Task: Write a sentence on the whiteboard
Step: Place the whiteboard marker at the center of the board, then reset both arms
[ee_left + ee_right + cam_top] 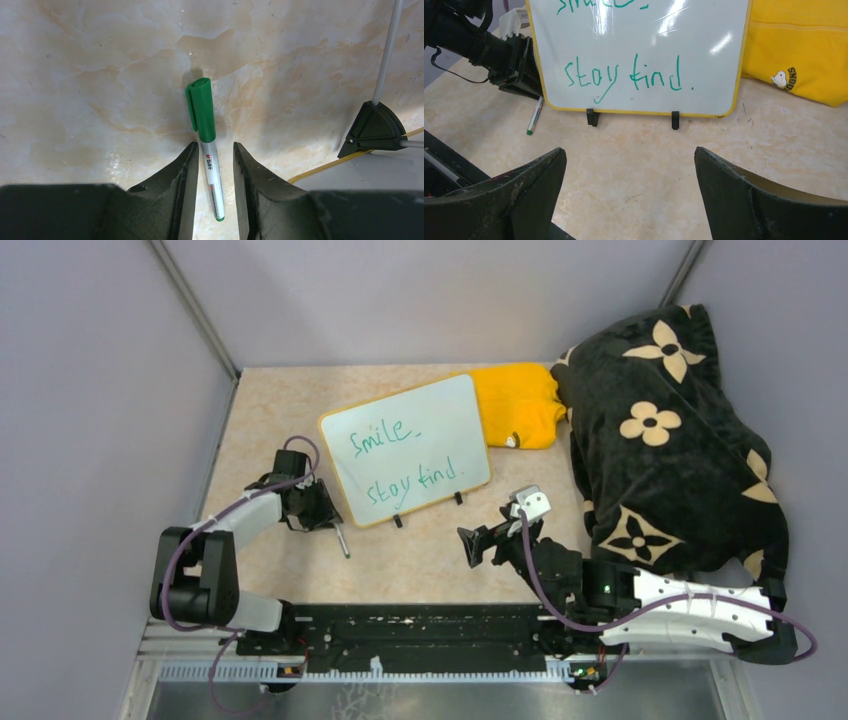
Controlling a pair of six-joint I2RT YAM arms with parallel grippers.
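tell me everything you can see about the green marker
The marker is a slim pen: green clipped cap on, silver barrel with small red print, green tail end. It lies flat on the beige marbled table by the whiteboard's near left corner. The left end effector straddles its barrel, fingers parted; a gap shows on one side, so it does not look gripped.

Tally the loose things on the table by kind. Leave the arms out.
Whiteboard: 1
Green marker: 1
Cloths: 2, the yellow cloth and the black flowered blanket
Total: 4
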